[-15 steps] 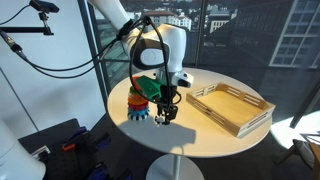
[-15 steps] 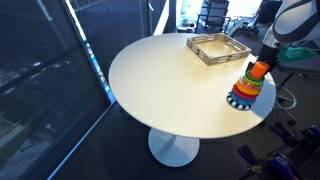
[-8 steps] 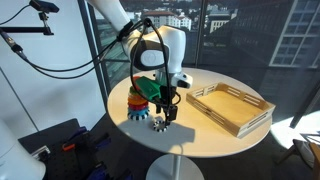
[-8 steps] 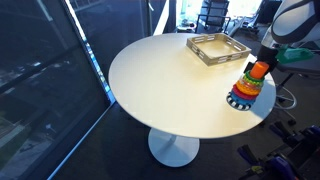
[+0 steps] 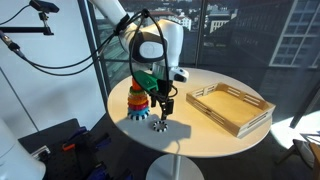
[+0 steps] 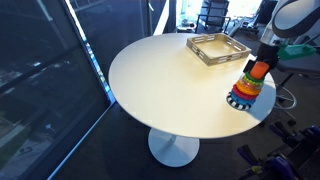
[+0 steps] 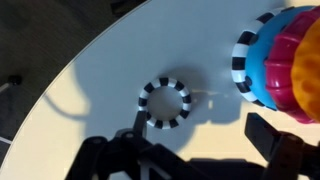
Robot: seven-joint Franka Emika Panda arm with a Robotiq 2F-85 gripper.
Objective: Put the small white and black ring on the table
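Wrist view: the hand [image 7: 200, 145] enters from the lower edge, its two dark fingers [image 7: 278, 138] spread wide with nothing between them. The small white and black ring [image 7: 164, 103] lies flat on the cream surface [image 7: 120, 50] just ahead of the fingertips, roughly between their two lines and clear of both. To one side of the hand, beyond the nearer finger, stands the stack of rings [image 7: 280, 60]. Its lowest visible band is striped black and white, with blue, pink and orange bands further in. The ring and the stack are close but apart.

In an exterior view the white arm [image 5: 168, 40] descends from above and bends at the wrist so that the hand [image 5: 164, 108] points straight down, hovering above the surface [image 5: 200, 138]. The ring [image 5: 159, 125] sits directly beneath the fingertips, untouched. The stack of rings [image 5: 137, 102] stands just beside the hand, and a wooden tray [image 5: 232, 108] rests well apart on the hand's opposite side.

In an exterior view from across the surface [image 6: 170, 90], the stack of rings [image 6: 248, 86] stands near the right rim under the arm [image 6: 290, 20], with the tray [image 6: 217, 47] set apart from it. The ring and the fingertips cannot be made out here.
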